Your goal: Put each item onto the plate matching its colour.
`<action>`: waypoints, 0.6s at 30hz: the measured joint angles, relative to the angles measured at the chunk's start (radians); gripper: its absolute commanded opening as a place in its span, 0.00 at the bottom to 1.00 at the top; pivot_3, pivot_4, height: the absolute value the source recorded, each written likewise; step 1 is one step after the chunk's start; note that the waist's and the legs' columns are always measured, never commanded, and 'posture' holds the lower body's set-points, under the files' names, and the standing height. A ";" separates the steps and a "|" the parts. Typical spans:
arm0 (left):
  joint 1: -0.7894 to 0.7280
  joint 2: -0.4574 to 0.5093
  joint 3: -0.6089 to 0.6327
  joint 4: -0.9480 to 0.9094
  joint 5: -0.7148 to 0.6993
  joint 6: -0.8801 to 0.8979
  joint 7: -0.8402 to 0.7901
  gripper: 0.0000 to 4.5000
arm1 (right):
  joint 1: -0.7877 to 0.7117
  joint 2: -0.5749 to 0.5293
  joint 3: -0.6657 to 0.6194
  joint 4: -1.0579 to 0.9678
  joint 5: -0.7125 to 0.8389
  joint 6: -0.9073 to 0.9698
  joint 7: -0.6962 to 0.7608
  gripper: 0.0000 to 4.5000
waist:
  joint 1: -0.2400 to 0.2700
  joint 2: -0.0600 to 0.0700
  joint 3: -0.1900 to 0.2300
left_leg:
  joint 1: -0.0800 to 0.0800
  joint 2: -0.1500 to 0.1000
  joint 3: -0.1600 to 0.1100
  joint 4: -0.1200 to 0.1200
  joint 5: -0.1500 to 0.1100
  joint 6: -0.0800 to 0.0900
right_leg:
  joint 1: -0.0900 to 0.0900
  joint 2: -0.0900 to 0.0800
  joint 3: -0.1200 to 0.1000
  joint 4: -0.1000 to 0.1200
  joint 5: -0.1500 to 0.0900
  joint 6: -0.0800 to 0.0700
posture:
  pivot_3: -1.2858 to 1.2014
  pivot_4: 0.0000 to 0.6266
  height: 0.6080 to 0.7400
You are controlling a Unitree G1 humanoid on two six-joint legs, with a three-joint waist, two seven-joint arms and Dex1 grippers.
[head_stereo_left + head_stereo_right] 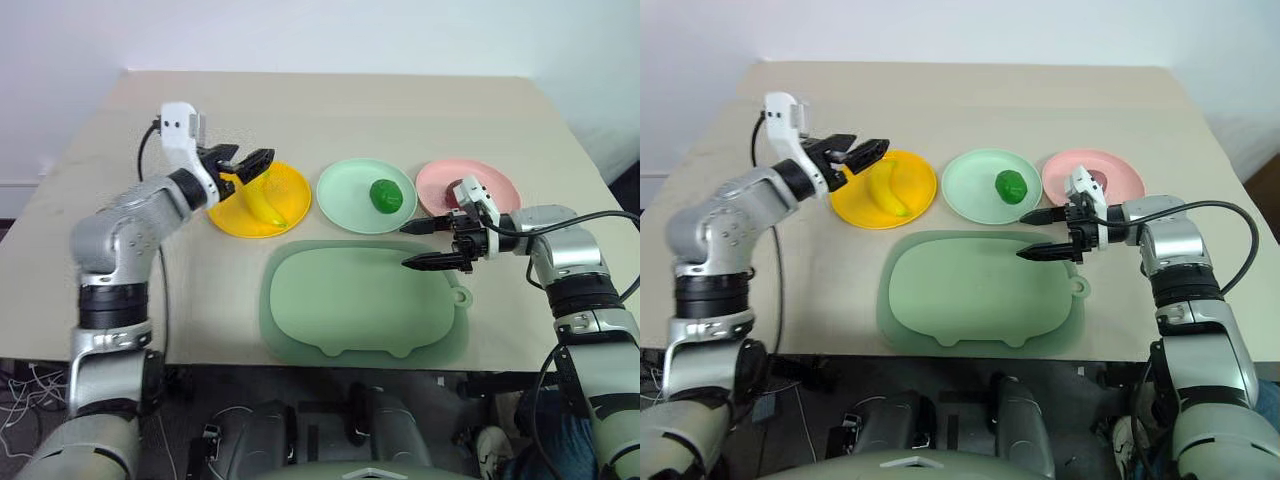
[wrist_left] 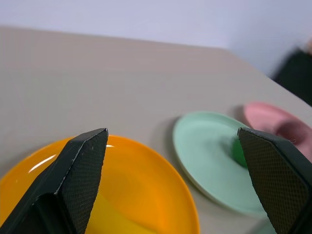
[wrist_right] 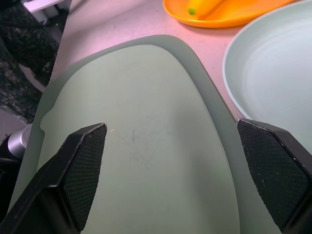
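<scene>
The yellow banana (image 1: 266,205) lies on the yellow-orange plate (image 1: 290,184), free of any grip. My left gripper (image 1: 243,160) hovers open just above the plate's left side, nothing between its fingers (image 2: 80,170). The bumpy green fruit (image 1: 386,196) rests on the mint green plate (image 1: 345,190). The dark-red fruit (image 1: 1098,181) sits on the pink plate (image 1: 495,185), partly hidden behind my right wrist. My right gripper (image 1: 405,246) stands open and empty, pointing left over the right end of the pig-shaped board.
The large green pig-shaped board (image 1: 360,300) lies in front of the three plates, near the table's front edge. Bare table (image 1: 330,110) stretches behind the plates and to the far left.
</scene>
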 measured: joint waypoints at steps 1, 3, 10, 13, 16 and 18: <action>0.029 0.020 -0.003 -0.018 -0.010 -0.012 -0.063 0.99 | -0.005 0.005 0.001 0.001 0.000 0.000 0.000 1.00 | 0.000 0.000 0.000 | 0.000 0.000 0.000 0.000 0.000 0.000 | 0.000 0.000 0.000 0.000 0.000 0.000 | 0.52 0.24 1.00; 0.100 0.060 -0.025 -0.050 -0.006 -0.052 -0.174 0.99 | -0.012 0.007 -0.001 0.004 0.000 -0.001 0.001 1.00 | -0.002 0.000 0.000 | 0.000 0.000 0.000 0.000 0.000 0.000 | 0.000 0.000 0.000 0.000 0.000 0.000 | 0.52 0.24 1.00; 0.261 0.099 -0.058 -0.130 0.048 -0.277 -0.440 0.99 | -0.032 0.042 0.000 0.009 0.000 -0.001 -0.001 1.00 | 0.003 0.000 0.000 | -0.002 0.000 0.000 0.001 -0.001 0.002 | -0.001 0.000 0.000 -0.002 0.000 0.000 | 0.52 0.24 1.00; 0.317 0.139 -0.079 -0.136 0.097 -0.369 -0.530 0.99 | -0.040 0.043 0.000 0.010 0.001 0.003 0.002 1.00 | 0.002 0.001 0.000 | -0.003 0.000 0.000 0.001 -0.002 0.003 | -0.002 0.000 0.000 -0.002 0.000 0.000 | 0.52 0.24 1.00; 0.327 0.162 -0.094 -0.135 0.097 -0.393 -0.624 0.99 | -0.057 0.049 0.000 0.012 0.000 -0.001 0.006 1.00 | 0.004 0.001 0.000 | -0.007 0.000 0.000 0.002 -0.002 0.004 | -0.005 0.000 -0.001 -0.001 0.000 0.000 | 0.52 0.24 1.00; 0.342 0.187 -0.091 -0.146 0.081 -0.402 -0.687 0.99 | -0.066 0.054 0.000 0.017 0.000 -0.003 0.010 1.00 | 0.003 0.001 0.000 | -0.008 0.000 0.000 0.002 -0.002 0.004 | -0.006 0.000 -0.001 -0.001 0.000 0.000 | 0.52 0.24 1.00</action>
